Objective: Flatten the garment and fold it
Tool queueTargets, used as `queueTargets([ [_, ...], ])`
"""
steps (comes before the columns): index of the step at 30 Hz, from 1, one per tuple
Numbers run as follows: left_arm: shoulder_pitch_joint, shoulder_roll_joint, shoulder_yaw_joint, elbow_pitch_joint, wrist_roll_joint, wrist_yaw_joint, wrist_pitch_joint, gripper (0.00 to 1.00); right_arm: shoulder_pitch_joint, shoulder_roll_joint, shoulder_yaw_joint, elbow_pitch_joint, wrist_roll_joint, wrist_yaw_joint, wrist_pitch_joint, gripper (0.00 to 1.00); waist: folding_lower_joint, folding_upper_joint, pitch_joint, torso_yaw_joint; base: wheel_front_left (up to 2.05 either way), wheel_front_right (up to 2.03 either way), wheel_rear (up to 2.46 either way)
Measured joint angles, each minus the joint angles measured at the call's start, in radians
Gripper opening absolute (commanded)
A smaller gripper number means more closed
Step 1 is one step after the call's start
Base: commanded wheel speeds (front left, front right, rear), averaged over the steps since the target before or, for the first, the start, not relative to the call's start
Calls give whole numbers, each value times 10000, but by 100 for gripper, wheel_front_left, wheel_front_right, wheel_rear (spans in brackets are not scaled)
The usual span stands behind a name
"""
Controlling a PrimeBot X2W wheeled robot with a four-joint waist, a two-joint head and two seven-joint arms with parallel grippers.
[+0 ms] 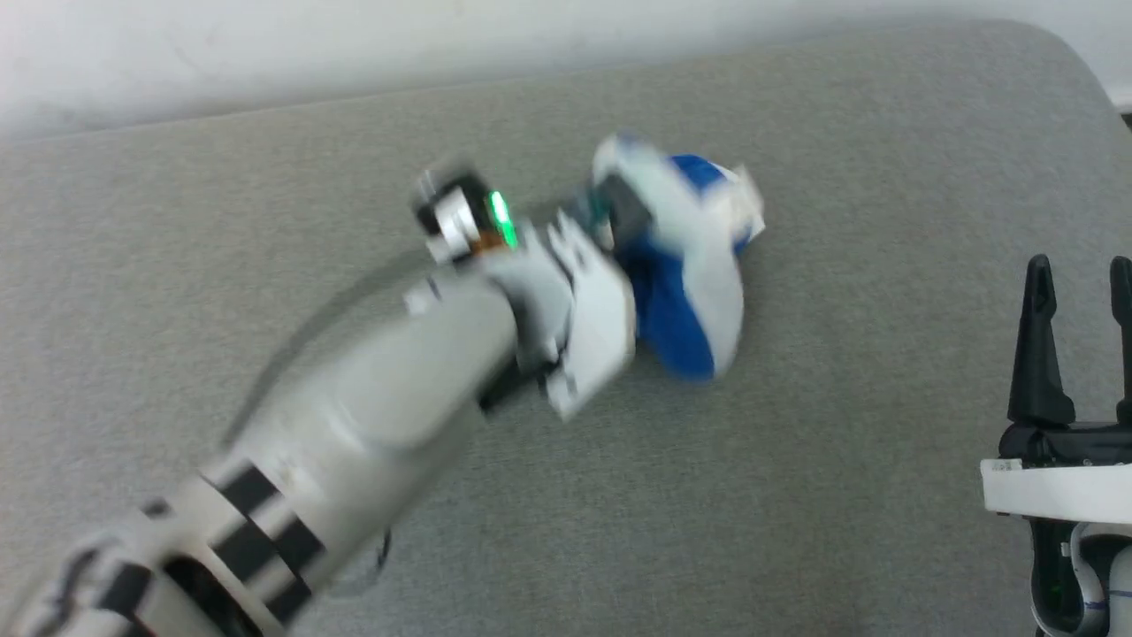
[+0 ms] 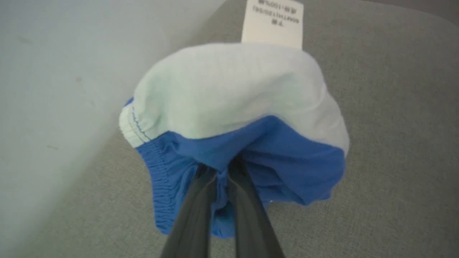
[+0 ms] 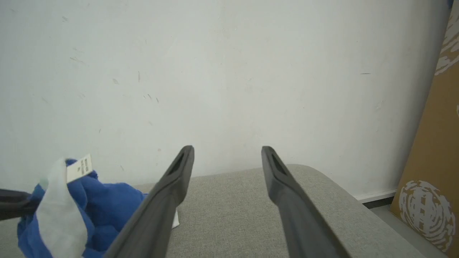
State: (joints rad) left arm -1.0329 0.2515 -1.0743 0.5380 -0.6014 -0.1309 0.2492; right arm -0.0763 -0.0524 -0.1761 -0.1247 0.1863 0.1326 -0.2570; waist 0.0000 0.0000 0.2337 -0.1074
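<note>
Grey woven upholstery (image 1: pixel 796 460) covers the broad padded surface, which runs back to a plain white wall (image 3: pixel 229 71). Above the middle of that surface, toward its far edge, is the garment (image 1: pixel 685 265), bunched into a rounded lump of royal blue and white cloth. The head view is blurred here, so I cannot tell whether the lump's underside touches the upholstery.

The left gripper (image 2: pixel 222 168) has its two dark fingers drawn close together, pinching a fold of the blue fabric between them. The white part bulges beyond the tips, with a gathered elastic edge to one side. A small white label tag (image 2: pixel 272 23) with tiny print sticks out from the far side of the bundle. The left arm (image 1: pixel 380 416) reaches diagonally across the surface from its near left corner, with a green light (image 1: pixel 500 217) glowing on the wrist.

The right gripper (image 3: pixel 227 148) is over the near right part of the surface, well apart from the garment. Its fingers are spread wide and hold nothing. Past the surface's right end, a brown cardboard panel (image 3: pixel 430 179) with white printed marks leans by the wall.
</note>
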Motion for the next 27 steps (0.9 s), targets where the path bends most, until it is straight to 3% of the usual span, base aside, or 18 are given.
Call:
queueTargets([
  [5, 1098, -355, -1526, 558, -500, -2, 224, 0, 1, -6, -42, -2, -21, 0, 0, 100, 1, 0, 168, 5, 0, 0, 0],
  [9, 1320, -422, -1824, 681, -629, 0, 324, 0, 0, 0, -2, 0, -127, 0, 0, 100, 0, 0, 149, 266, 0, 0, 0],
  [10, 1322, -456, -1848, 725, -629, -2, 316, 29, 0, 0, 21, 0, -136, 0, 0, 100, 0, 0, 120, 333, 0, 0, 0],
  [11, 1326, -476, -1877, 771, -589, -2, 125, 100, 2, 0, 27, 2, -146, 0, 0, 100, 1, 0, 77, 390, 0, 0, 0],
  [14, 1339, -472, -1816, 976, -403, 44, -913, 100, 63, 0, 77, 4, -303, 0, 0, 100, 1, 0, -143, 524, 0, 0, 0],
  [17, 1343, -479, -1430, 767, -215, 579, -2299, 100, 359, 2, 92, 13, -399, 0, 0, 100, 0, 0, -444, 648, 0, 0, 0],
  [21, 1489, -299, -819, 61, -48, 1546, -3776, 100, 729, 0, 31, 12, -481, 0, 0, 100, -2, 0, -880, 846, 0, 0, 0],
  [27, 2466, 449, 293, -1250, 245, 3574, -4968, 100, 1055, 0, -67, -36, -570, -2, 0, 100, -2, 0, -1333, 1286, 0, 0, 0],
])
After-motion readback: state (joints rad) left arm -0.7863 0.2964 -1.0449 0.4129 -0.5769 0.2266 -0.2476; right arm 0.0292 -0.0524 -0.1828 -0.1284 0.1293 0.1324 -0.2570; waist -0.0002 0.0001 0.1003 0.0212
